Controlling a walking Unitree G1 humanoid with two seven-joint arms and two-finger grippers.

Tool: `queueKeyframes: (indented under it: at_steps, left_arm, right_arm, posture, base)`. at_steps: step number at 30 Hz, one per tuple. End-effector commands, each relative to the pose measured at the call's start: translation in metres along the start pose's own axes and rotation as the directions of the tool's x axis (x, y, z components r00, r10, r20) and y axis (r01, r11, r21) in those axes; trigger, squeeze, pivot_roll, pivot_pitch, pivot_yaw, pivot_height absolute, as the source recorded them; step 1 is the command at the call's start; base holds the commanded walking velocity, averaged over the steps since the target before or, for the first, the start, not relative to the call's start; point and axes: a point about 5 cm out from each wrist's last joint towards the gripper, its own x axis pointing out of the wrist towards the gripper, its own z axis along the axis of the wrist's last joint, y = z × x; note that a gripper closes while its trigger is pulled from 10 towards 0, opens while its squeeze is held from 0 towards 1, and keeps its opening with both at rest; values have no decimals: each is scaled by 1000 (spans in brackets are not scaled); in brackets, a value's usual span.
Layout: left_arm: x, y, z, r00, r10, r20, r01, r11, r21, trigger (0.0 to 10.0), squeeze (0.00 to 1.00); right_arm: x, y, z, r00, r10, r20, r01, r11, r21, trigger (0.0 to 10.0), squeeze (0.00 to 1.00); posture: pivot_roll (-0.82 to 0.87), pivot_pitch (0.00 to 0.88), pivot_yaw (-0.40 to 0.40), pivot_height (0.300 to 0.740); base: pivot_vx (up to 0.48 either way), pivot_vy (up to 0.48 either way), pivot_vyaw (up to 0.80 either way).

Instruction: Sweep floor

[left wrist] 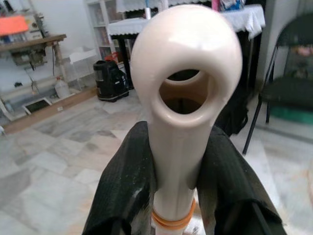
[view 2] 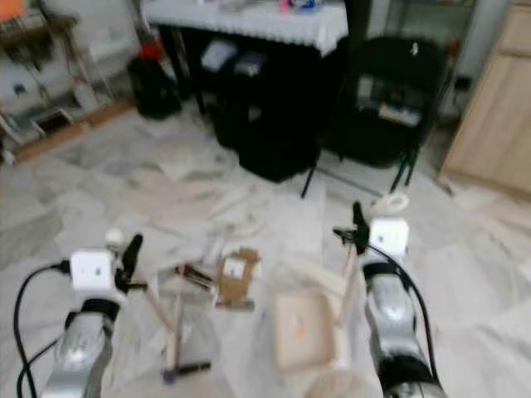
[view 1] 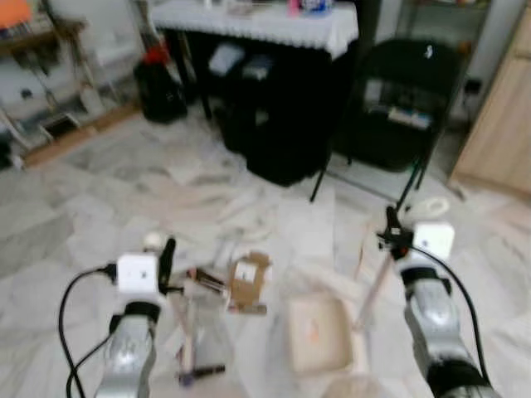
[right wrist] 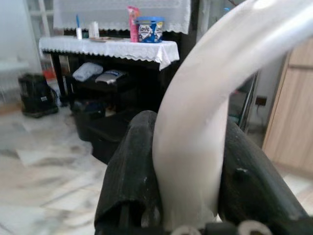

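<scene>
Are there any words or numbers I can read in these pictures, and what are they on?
One word can be read.
Blue tub on the white-clothed table: white lettering, reads "Love".
Pink packet beside it: print too blurred.
White label on the cardboard piece on the floor: too small.

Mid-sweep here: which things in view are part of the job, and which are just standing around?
For the job:
left tool shut on the broom handle
right tool shut on the dustpan handle
dustpan
cardboard scrap

Standing around:
black folding chair
table with white cloth
wooden cabinet
</scene>
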Motion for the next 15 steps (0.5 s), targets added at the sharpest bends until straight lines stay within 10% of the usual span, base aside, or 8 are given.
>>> queueKeyframes:
  at_steps: [1,15]
  left_arm:
    - [1,10,7,999,18,35,-19,999,35,10000,0]
    - [2,9,6,999,12,36,-13,999,34,10000,0]
  right_arm:
    - [9,12,14,998,25,64,-26,999,27,10000,0]
    - [9,10,15,997,27,69,-30,999,38,10000,0]
  posture:
    - [66,22,43,740]
    - [58,0,37,740]
  base:
    - [337,0,0]
    - [335,0,0]
